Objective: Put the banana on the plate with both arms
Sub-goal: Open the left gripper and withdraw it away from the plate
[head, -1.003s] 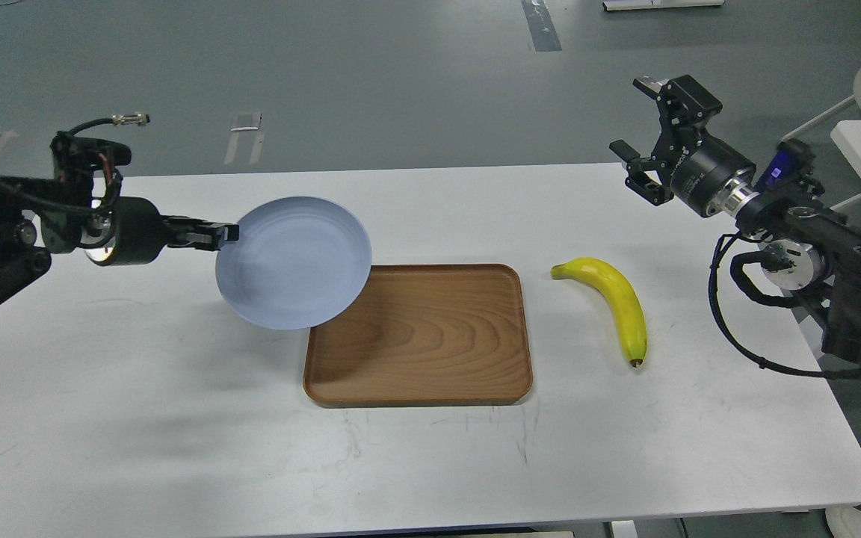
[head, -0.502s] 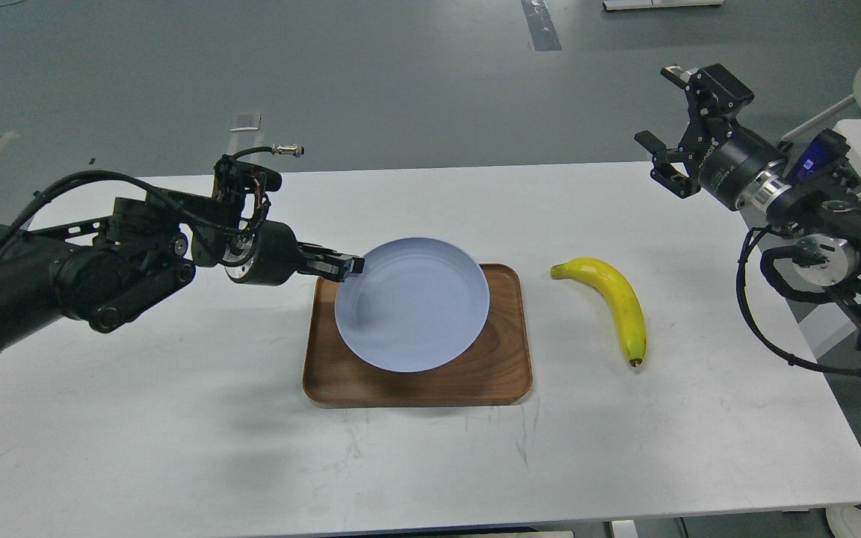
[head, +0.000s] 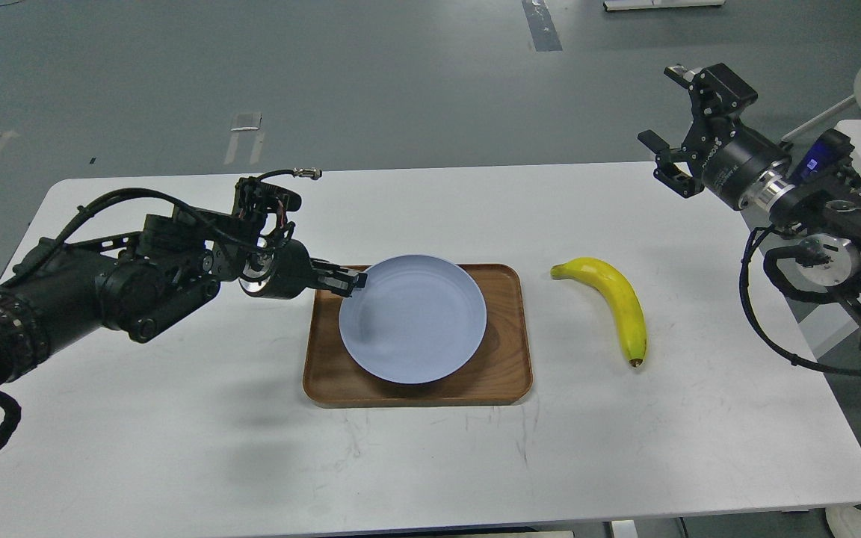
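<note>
One plate [head: 413, 320] held just over one tray [head: 509, 377] at table [head: 176, 441] centre. Left gripper [head: 352, 283] pinching plate's left rim, fingers closed on it. One banana [head: 619, 305] lying on table just right of tray, apart from it, dark tip nearest. Right gripper [head: 670, 123] hanging above far right table edge, well apart from banana; fingers seemingly spread wide, nothing between.

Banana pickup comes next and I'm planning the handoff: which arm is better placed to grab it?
The right. The banana lies right of the tray, on the side of the open right gripper; the left gripper is shut on the plate.
</note>
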Controlling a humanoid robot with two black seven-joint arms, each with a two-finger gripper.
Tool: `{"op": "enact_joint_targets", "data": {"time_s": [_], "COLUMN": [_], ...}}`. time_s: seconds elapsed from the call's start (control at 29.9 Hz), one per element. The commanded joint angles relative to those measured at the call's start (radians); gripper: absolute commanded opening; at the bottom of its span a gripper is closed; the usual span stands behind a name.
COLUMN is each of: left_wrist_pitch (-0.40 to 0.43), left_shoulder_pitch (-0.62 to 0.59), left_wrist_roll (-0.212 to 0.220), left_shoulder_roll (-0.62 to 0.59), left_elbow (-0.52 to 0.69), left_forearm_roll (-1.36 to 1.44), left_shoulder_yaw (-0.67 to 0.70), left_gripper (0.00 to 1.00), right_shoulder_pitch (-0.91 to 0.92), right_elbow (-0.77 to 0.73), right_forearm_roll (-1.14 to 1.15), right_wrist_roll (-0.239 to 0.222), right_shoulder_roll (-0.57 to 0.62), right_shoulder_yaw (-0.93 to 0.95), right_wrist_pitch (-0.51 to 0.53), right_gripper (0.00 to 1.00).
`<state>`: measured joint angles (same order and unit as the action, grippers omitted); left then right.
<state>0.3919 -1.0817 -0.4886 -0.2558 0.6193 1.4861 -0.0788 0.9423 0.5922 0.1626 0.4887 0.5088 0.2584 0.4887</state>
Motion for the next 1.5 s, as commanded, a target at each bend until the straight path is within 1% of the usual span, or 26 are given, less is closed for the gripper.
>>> {"op": "enact_joint_targets", "data": {"time_s": [0.0,0.57,0.6,0.64,0.7,0.74,0.77,0.8,0.84,0.87,1.04,1.17,1.24,1.3,1.34,1.37,1.4,1.44,1.47], "left_wrist_pitch": [-0.001,-0.002,-0.002,-0.002,-0.004,-0.007,-0.01,-0.015,-0.018,-0.019,-0.021,-0.016,-0.007,-0.001,-0.001,0.004,0.016,0.024,0.048], "left_shoulder_pitch": [0.0,0.005,0.006,0.008,0.008,0.008,0.006,0.006,0.005,0.003,-0.006,-0.041,-0.06,-0.063,-0.063,-0.06,-0.06,-0.055,-0.046], "left_wrist_roll": [0.0,0.0,0.0,0.0,0.0,0.0,0.0,0.0,0.0,0.0,0.0,0.0,0.0,0.0,0.0,0.0,0.0,0.0,0.0], "left_shoulder_roll": [0.009,0.013,0.018,0.018,0.02,0.02,0.02,0.02,0.02,0.018,-0.002,-0.052,-0.074,-0.103,-0.103,-0.126,-0.147,-0.158,-0.177], "left_elbow": [-0.001,-0.015,-0.015,-0.015,-0.015,-0.015,-0.015,-0.015,-0.015,-0.015,-0.013,-0.01,-0.007,-0.003,-0.003,-0.003,-0.003,-0.003,-0.003], "left_forearm_roll": [0.0,-0.001,-0.001,-0.001,-0.001,-0.001,-0.001,-0.003,-0.01,-0.015,-0.049,-0.203,-0.364,-0.652,-0.653,-0.811,-0.951,-1.01,-1.112], "left_shoulder_yaw": [-0.001,-0.002,-0.002,-0.002,-0.002,-0.001,-0.001,-0.001,0.001,0.001,0.008,0.017,0.019,0.022,0.022,0.022,0.022,0.024,0.027], "left_gripper": [0.0,0.0,0.04,0.16,0.31,0.44,0.5,0.68,0.88,0.98,0.98,0.98,0.98,0.98,0.98,0.98,0.98,0.98,0.98], "right_shoulder_pitch": [0.0,0.0,-0.002,-0.002,-0.002,-0.002,-0.002,-0.002,-0.002,-0.002,-0.004,-0.002,-0.004,-0.002,-0.002,-0.004,-0.002,-0.002,-0.002], "right_elbow": [0.0,0.001,0.001,0.001,0.001,0.001,0.001,0.001,0.001,0.001,0.001,0.001,0.001,0.001,0.001,0.001,0.001,0.001,0.001], "right_forearm_roll": [0.0,0.0,0.0,0.0,0.0,0.0,0.0,0.0,0.0,0.0,0.0,0.0,0.0,0.0,0.0,0.0,0.0,0.0,0.0], "right_wrist_roll": [0.0,0.0,0.0,0.0,0.0,0.0,0.0,0.0,0.0,0.0,0.0,0.0,0.0,0.0,0.0,0.0,0.0,0.0,0.0], "right_shoulder_roll": [0.0,0.008,0.008,0.008,0.008,0.008,0.008,0.008,0.008,0.008,0.008,0.008,0.008,0.008,0.008,0.008,0.008,0.008,0.008], "right_shoulder_yaw": [-0.001,-0.001,-0.001,-0.001,-0.001,-0.001,-0.001,-0.001,-0.001,-0.001,-0.002,-0.002,-0.002,-0.002,-0.002,-0.002,-0.002,-0.002,-0.002], "right_wrist_pitch": [0.0,0.0,0.0,0.0,0.0,0.0,0.0,0.0,0.0,0.0,0.0,0.0,0.0,0.0,0.0,0.0,0.0,0.0,0.0], "right_gripper": [1.0,1.0,1.0,1.0,1.0,1.0,1.0,1.0,1.0,1.0,1.0,1.0,1.0,1.0,1.0,1.0,1.0,1.0,1.0]}}
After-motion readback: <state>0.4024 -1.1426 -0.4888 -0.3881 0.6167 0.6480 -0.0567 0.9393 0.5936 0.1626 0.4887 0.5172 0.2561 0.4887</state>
